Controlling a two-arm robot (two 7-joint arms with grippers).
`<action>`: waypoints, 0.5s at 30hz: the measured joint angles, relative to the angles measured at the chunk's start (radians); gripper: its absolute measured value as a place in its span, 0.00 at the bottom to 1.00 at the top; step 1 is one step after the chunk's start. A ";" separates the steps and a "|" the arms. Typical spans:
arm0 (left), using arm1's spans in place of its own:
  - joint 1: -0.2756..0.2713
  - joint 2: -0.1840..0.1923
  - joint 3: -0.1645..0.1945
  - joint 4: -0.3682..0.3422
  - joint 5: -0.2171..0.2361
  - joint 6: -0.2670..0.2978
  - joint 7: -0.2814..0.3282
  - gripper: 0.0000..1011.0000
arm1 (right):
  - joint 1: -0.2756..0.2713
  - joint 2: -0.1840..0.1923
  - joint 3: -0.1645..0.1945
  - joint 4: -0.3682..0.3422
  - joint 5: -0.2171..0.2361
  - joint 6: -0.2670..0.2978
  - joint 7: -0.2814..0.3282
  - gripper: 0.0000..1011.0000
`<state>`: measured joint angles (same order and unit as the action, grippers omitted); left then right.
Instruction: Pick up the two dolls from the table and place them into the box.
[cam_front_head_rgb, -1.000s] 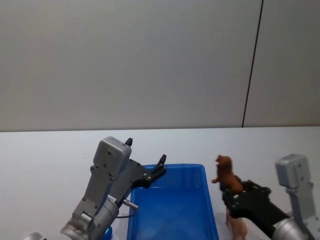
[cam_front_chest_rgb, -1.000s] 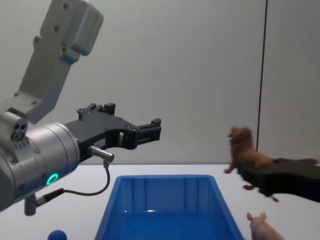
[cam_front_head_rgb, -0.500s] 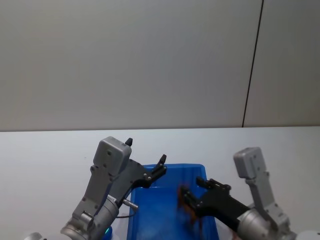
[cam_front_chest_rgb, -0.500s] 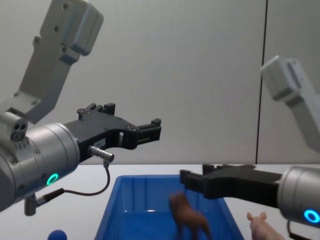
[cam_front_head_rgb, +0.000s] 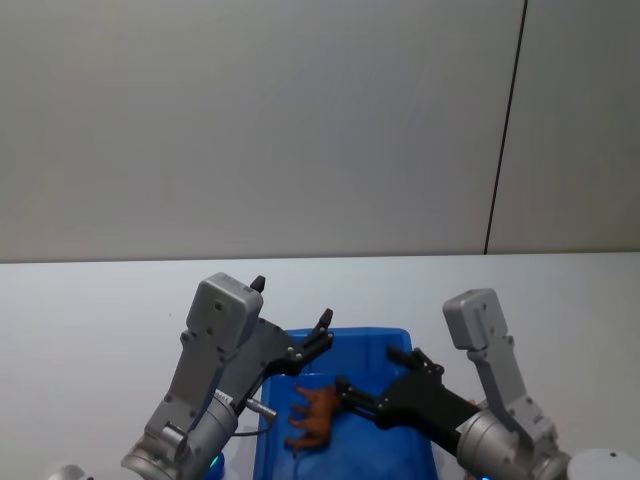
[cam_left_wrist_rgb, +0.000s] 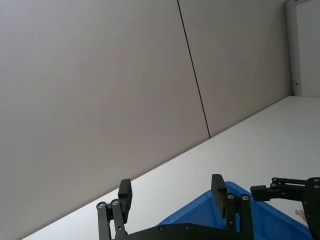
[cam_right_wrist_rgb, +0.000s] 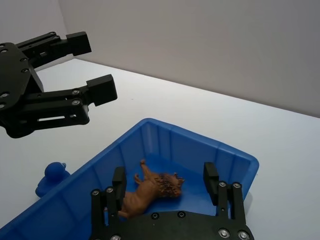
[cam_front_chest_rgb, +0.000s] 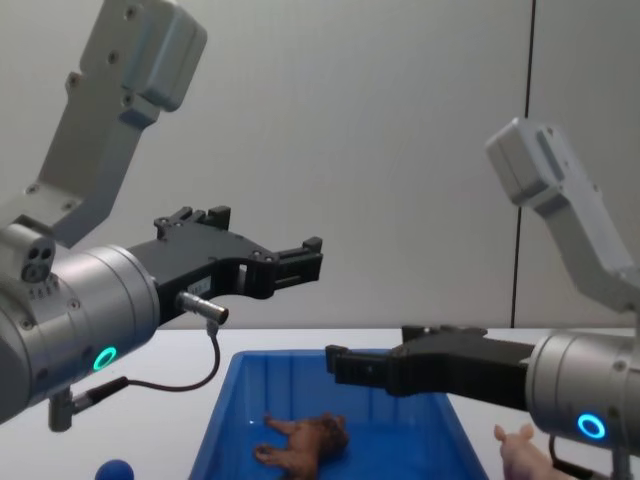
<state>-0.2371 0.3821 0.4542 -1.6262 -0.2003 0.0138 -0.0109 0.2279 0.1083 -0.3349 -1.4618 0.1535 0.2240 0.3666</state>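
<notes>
Where your lion (cam_front_head_rgb: 314, 420) lies: on its side on the floor of the box (cam_front_head_rgb: 350, 334), free of both grippers.
Right gripper (cam_right_wrist_rgb: 164, 173): you have it wide open and empty, just over the lion.
Left gripper (cam_left_wrist_rgb: 171, 185): wide open, empty, raised above the box's far left corner.
Pig (cam_front_chest_rgb: 522, 450): on the table (cam_front_head_rgb: 100, 300), just right of the box, outside it.

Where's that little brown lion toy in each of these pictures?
Head view: lion lying in the blue box, lower middle.
Left wrist view: not in it.
Right wrist view: lion on the box floor.
Chest view: lion on its side, bottom middle.
Shared landmark: the blue box.
</notes>
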 joint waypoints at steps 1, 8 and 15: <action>0.000 0.000 0.000 0.000 0.000 0.000 0.000 0.99 | 0.000 0.000 0.000 0.000 0.000 0.000 0.000 0.93; 0.000 0.000 0.000 0.000 0.000 0.000 0.000 0.99 | -0.025 0.016 0.003 -0.043 -0.009 -0.005 -0.039 0.99; 0.000 0.000 0.000 0.000 0.000 0.000 0.000 0.99 | -0.069 0.045 0.013 -0.111 -0.012 -0.006 -0.101 0.99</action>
<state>-0.2371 0.3821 0.4543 -1.6262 -0.2004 0.0138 -0.0109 0.1591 0.1534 -0.3222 -1.5732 0.1419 0.2183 0.2661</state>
